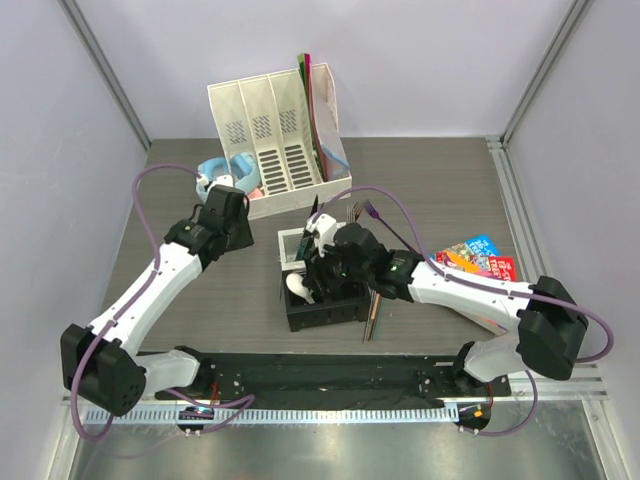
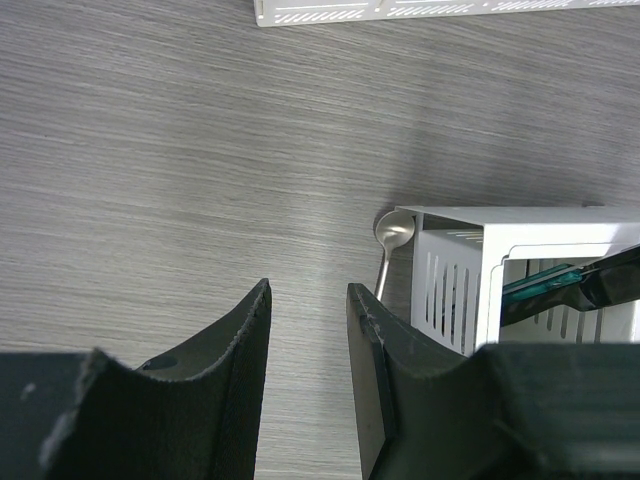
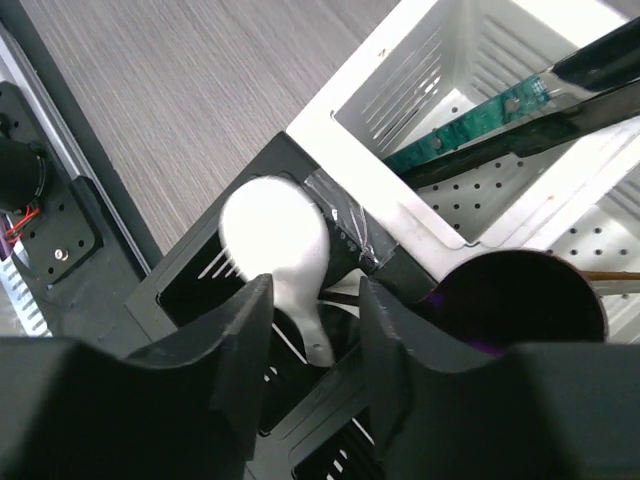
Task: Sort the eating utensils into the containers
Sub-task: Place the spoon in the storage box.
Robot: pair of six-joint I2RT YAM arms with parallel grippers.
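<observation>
The containers, a four-cell caddy [image 1: 322, 300], stand mid-table with white cells at the back and black cells in front. My right gripper [image 1: 328, 268] hovers right over it. In the right wrist view its fingers [image 3: 315, 300] stand apart around a white soup spoon [image 3: 280, 250]. The spoon stands in a black cell [image 3: 190, 285], bowl up, with a gap beside its handle. A purple spoon bowl [image 3: 520, 300] and black pieces [image 3: 560, 95] sit in neighbouring cells. My left gripper [image 2: 308, 300] is open over bare table, left of a metal spoon [image 2: 392, 235] lying against the caddy's white wall [image 2: 455, 275].
A tall white file organiser [image 1: 275, 135] stands at the back, with blue headphones [image 1: 222, 170] on its left. A colourful book [image 1: 478, 258] lies under the right arm. Brown chopsticks [image 1: 370, 320] lie by the caddy's right side, and a purple fork [image 1: 368, 210] sticks up behind it.
</observation>
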